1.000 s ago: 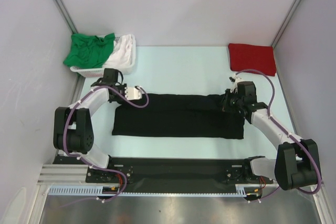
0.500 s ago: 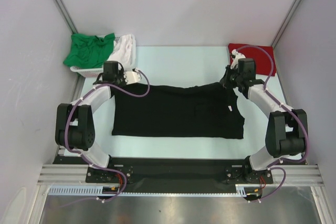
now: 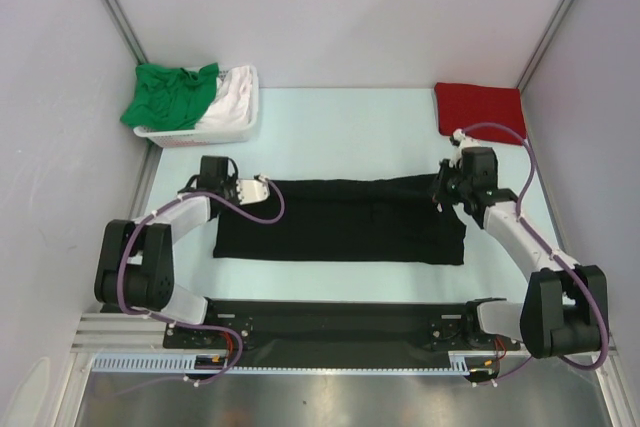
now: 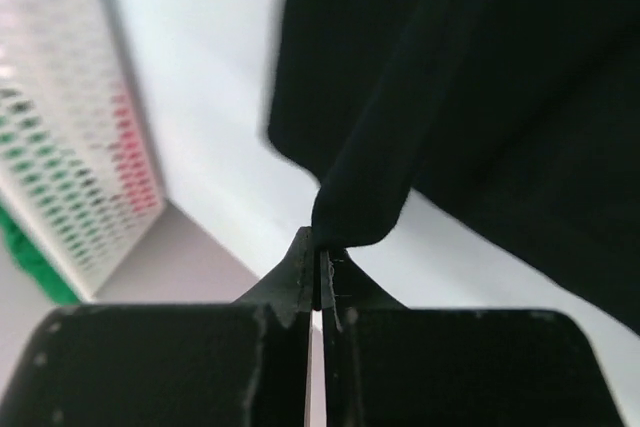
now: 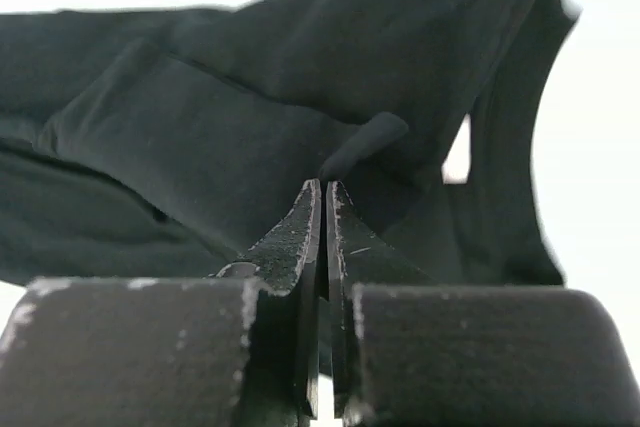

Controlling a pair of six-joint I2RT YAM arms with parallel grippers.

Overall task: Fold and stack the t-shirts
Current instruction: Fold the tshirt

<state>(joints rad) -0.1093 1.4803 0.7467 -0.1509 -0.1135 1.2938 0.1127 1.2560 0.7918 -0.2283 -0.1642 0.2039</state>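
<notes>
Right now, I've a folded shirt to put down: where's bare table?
Far middle of the table, between basket and red shirt, beyond the black shirt. Crowded: its ends, where left gripper and right gripper pinch it.

1. No text, label, brand, number or sign can be read in the top view;
2. the two wrist views show none either.
</notes>
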